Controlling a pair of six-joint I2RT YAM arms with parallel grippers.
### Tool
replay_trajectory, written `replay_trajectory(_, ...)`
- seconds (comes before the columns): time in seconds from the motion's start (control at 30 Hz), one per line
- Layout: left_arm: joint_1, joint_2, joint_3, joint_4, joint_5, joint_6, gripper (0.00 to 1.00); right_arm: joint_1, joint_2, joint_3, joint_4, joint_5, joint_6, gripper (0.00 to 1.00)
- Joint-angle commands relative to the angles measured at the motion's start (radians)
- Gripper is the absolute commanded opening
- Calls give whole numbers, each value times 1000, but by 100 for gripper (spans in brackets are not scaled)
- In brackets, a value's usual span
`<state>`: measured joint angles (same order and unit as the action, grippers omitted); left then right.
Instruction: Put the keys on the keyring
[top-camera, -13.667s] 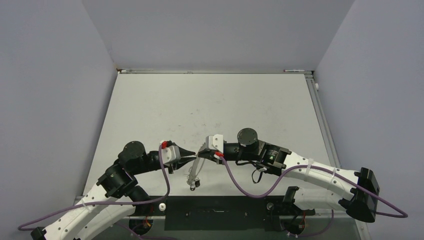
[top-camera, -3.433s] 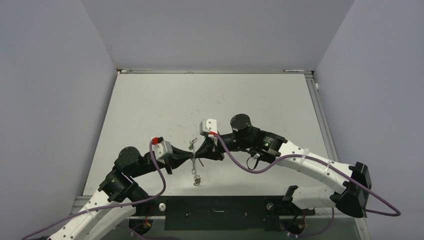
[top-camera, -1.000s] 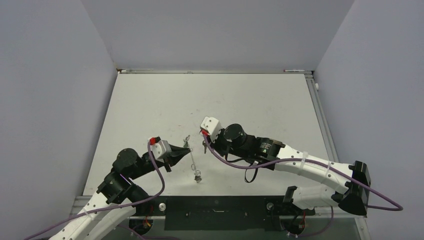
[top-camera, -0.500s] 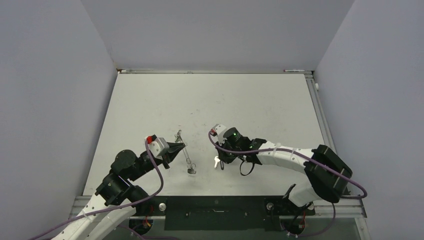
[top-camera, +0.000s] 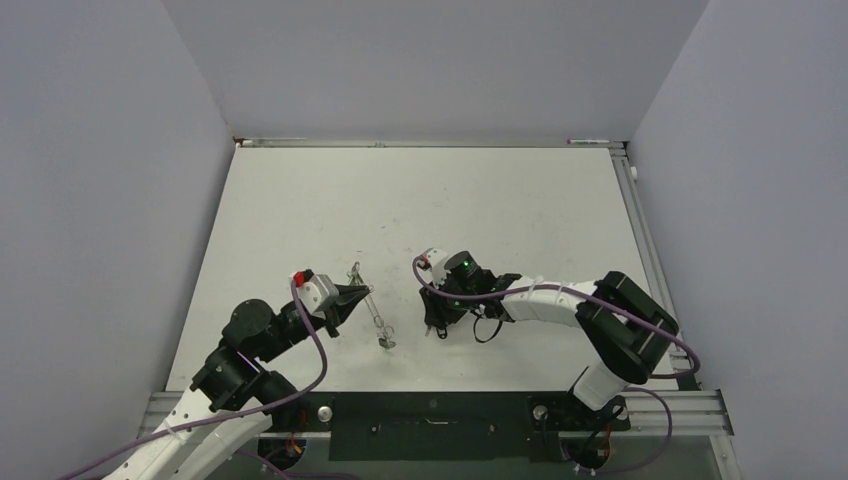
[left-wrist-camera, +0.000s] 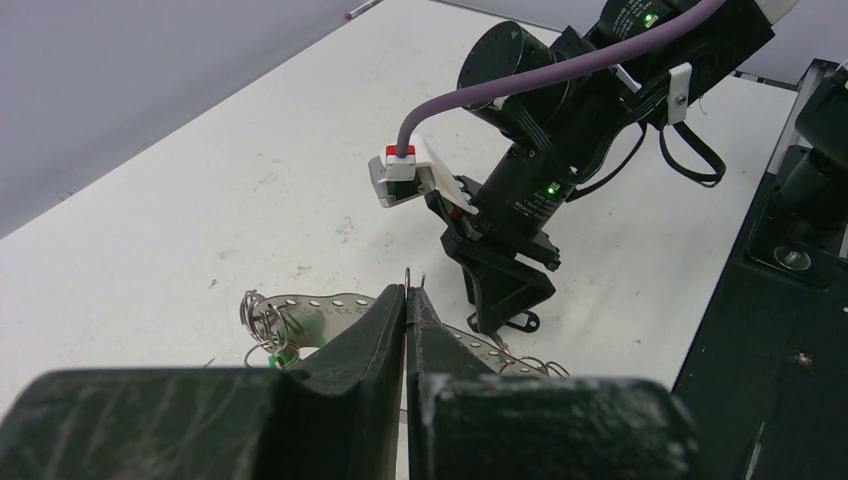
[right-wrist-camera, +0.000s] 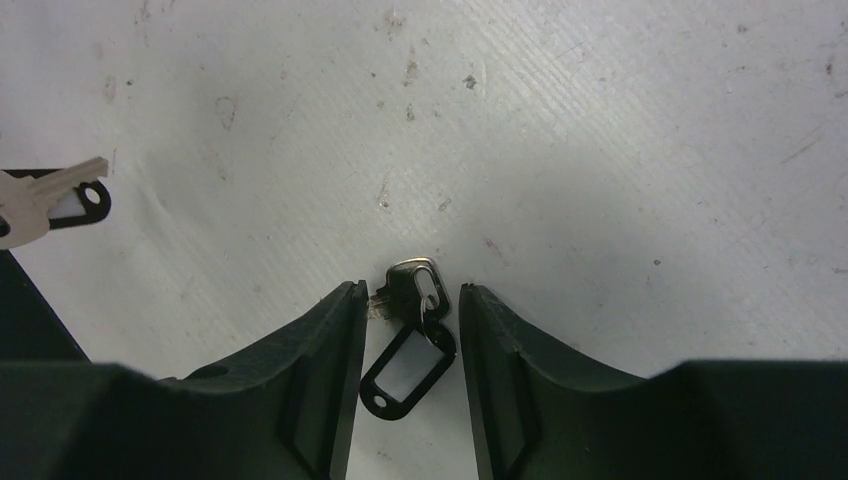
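Key pickup looks to be the step in hand. At lower left of the overhead view, the left gripper (left-wrist-camera: 405, 300) is pressed together, pinching the keyring (top-camera: 372, 312). At centre, the right gripper (right-wrist-camera: 410, 292), jaws spread, straddles a tagged key (right-wrist-camera: 422, 280) lying on the table (right-wrist-camera: 600, 150). The next move likely calls for closing squarely on it without skidding it away.

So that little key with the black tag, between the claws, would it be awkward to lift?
Probably fiddly: the key lies flat on the table, leaving the open right gripper little edge to pinch. It looks light, and its black tag would likely dangle loosely once lifted.
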<state>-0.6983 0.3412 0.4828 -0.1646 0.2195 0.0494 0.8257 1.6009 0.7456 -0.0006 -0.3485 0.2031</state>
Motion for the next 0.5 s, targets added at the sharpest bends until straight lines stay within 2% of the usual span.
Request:
replay_trajectory(0.0,5,-7,31,39,-8,9,0,-1,-50,21,9,24,-3,40)
replay_trajectory(0.2,5,-5,32,38,-5,8,0,-1,-118,9,-54,40,-30,40)
replay_trajectory(0.37,5,-5,31,37,-4,9,0,0,-101,8,-83,24,-56,41)
replay_trajectory(0.47,5,-4,32,37,-4,9,0,2,-78,11,-88,7,-68,37)
